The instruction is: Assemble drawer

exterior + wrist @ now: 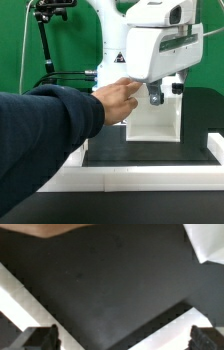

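Observation:
A white drawer part (156, 120) stands upright on the black mat (150, 152), behind the gripper (164, 94). In the wrist view the gripper (122, 340) is open wide and empty, with its dark fingertips (40, 339) far apart above bare black mat (110, 286). A white part's edge (211, 243) shows at one corner of the wrist view. A person's hand (119, 98) reaches in from the exterior view's left and is right beside the gripper; its skin (48, 228) shows at the edge of the wrist view.
The person's arm in a dark blue sleeve (45, 130) crosses the exterior view's left half. A white border (150, 178) frames the mat. A black stand with cables (45, 45) rises at the back left before a green wall.

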Motion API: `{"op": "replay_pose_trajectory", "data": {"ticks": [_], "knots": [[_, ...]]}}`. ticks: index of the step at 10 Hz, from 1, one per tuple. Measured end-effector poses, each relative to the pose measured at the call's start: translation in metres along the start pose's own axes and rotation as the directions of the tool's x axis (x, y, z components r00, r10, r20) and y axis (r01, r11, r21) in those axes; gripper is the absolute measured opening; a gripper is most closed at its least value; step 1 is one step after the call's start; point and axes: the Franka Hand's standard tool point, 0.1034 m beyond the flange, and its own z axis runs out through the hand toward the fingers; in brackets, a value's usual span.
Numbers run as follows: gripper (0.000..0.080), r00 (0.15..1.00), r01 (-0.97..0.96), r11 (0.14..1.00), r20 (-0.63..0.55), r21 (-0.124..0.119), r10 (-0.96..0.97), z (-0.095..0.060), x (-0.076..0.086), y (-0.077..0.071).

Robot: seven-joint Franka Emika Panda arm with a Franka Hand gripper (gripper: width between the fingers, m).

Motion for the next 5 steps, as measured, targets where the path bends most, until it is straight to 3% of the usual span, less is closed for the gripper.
{"op": "replay_pose_trajectory", "data": {"ticks": [5], "knots": [[0.065,1.0,0.0,1.0,0.0,0.0,0.0,0.0001,0.0,0.0]]}}
